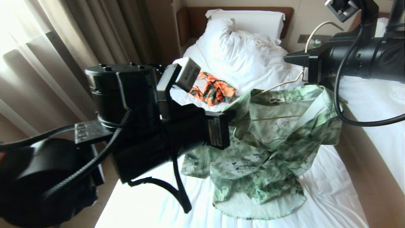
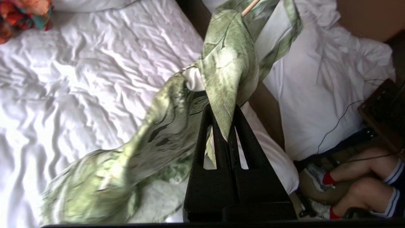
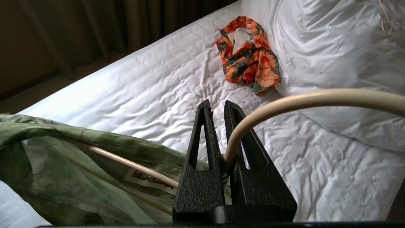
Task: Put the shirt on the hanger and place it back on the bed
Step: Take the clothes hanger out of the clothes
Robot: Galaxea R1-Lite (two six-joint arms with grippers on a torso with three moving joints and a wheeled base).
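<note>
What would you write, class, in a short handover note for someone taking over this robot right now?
Left gripper: shut on a fold of the shirt, held up.
Right gripper: shut on the hanger near its hook, above the bed.
Done: hanger is partly inside the shirt; the hem rests on the sheet.
Left: seat the shirt squarely on the hanger, then lay both on the bed.
Orange garment lies by the duvet.

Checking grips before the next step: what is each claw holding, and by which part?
Left claw pinches a fold of the shirt near its shoulder. Right claw clamps the hanger at the hook's base.
</note>
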